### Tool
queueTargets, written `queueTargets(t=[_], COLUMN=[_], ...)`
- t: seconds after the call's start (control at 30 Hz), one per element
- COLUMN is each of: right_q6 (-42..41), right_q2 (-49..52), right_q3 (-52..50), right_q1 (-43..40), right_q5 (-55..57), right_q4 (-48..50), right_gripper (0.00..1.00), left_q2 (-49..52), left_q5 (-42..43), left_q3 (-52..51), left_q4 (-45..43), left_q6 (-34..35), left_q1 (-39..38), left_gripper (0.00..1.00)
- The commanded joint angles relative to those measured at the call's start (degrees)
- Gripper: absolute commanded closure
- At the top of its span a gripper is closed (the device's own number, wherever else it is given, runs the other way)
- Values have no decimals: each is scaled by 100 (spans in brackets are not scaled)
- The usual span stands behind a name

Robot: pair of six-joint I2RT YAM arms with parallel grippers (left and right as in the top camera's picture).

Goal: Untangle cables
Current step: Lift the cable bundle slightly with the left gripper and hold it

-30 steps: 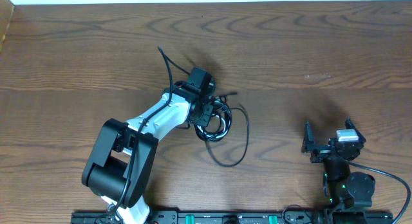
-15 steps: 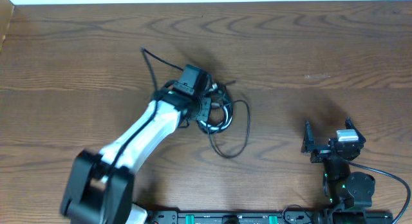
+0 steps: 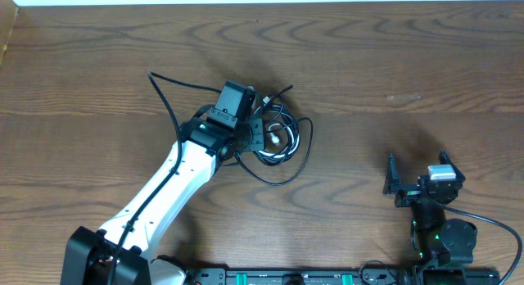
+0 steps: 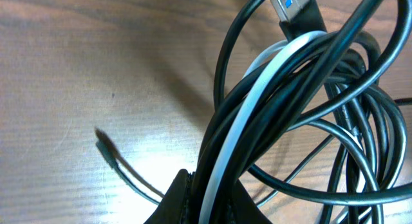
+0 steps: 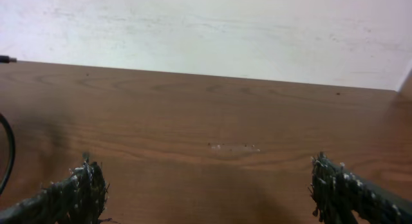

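Since a moment ago, the cables (image 3: 281, 142) have moved a little up and to the left, and my left arm's own black cable has swung out to the left. They hang in a messy bunch above the middle of the bench (image 3: 409, 64). A black cable (image 4: 302, 69) and a white cable (image 4: 257, 79) run side by side. My left end effector (image 3: 252, 136) is squeezed tight on them. My right end effector (image 3: 416, 166) is wide apart and holds nothing, well off to the right.
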State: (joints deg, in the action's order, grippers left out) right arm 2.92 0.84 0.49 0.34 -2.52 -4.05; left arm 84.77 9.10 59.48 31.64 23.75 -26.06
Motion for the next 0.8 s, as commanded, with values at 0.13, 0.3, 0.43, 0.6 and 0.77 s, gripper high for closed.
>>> queueTargets(t=[0.13,0.3,0.43,0.6,0.77], right_q6=[-72,-72,-72,-72,-72], right_q2=[-35,-35,-35,-35,-35], right_q3=[-17,-17,-17,-17,-17], right_q1=[-31,-31,-31,-31,-31], right_q5=[50,48,48,48,48], right_q4=[-20,-20,-20,-20,-20], right_gripper=[1,1,1,1,1], left_q2=[-61,-61,-61,-61,-61], left_q5=[96,96,94,94,96], left_q3=[9,9,9,9,9], left_q4=[-2,0,0,2,4], left_q6=[387,507,505,507,505], left_q1=[-7,-7,-7,-7,-7], left_gripper=[92,92,92,92,92])
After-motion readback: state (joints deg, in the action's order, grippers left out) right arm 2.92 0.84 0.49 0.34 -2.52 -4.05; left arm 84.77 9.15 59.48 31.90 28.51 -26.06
